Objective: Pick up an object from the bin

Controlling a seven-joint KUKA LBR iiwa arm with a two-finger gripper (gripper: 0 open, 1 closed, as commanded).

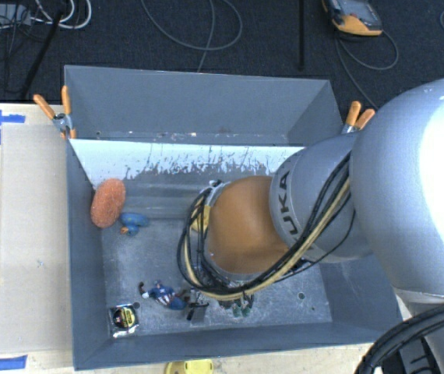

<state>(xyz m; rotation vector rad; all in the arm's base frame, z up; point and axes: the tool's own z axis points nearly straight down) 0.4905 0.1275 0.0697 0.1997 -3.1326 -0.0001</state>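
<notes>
Nearest, in the bin's (pixel 206 340) front-left corner: a black-and-yellow tape measure (pixel 125 318). Just behind: a small blue-and-dark toy (pixel 163 294), right beside the gripper (pixel 200 307), low under the orange cover (pixel 241 232); grip state impossible to tell. Farther left: a blue piece (pixel 133 223), an orange oval sponge (pixel 107 202).

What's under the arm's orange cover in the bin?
A blue toy lies by the lower-left edge of the orange cover. Anything directly beneath is hidden.
</notes>
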